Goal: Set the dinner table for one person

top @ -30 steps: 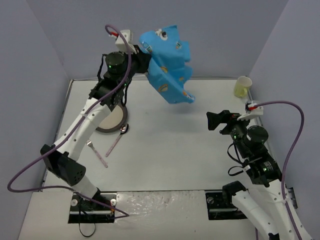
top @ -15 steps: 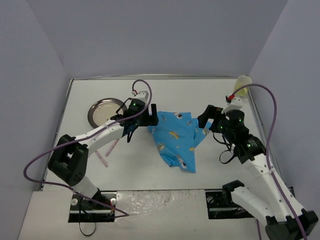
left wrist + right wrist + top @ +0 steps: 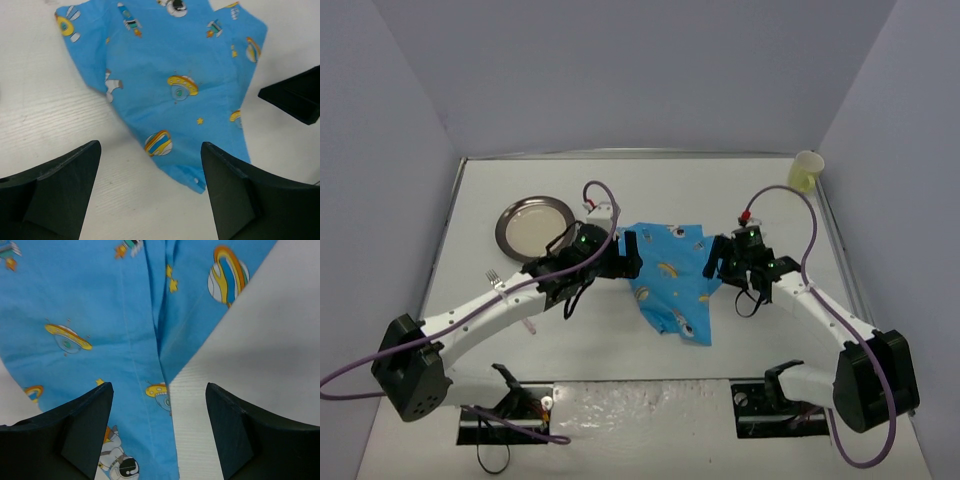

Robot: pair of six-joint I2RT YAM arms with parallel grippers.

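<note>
A crumpled blue astronaut-print cloth (image 3: 670,272) lies on the white dinner table (image 3: 620,180), near its middle. My left gripper (image 3: 628,255) hangs open at the cloth's left edge. In the left wrist view the cloth (image 3: 170,65) spreads ahead of the open left gripper (image 3: 150,147), whose fingers (image 3: 60,190) touch nothing. My right gripper (image 3: 717,258) is open at the cloth's right edge. The right wrist view has the open right gripper (image 3: 159,387) straddling a folded edge of the cloth (image 3: 90,305), with bare table (image 3: 270,330) on one side.
A round metal plate (image 3: 534,226) sits at the back left. A pale yellow cup (image 3: 806,170) stands in the far right corner. A fork (image 3: 492,277) lies beside my left arm. Grey walls close in three sides.
</note>
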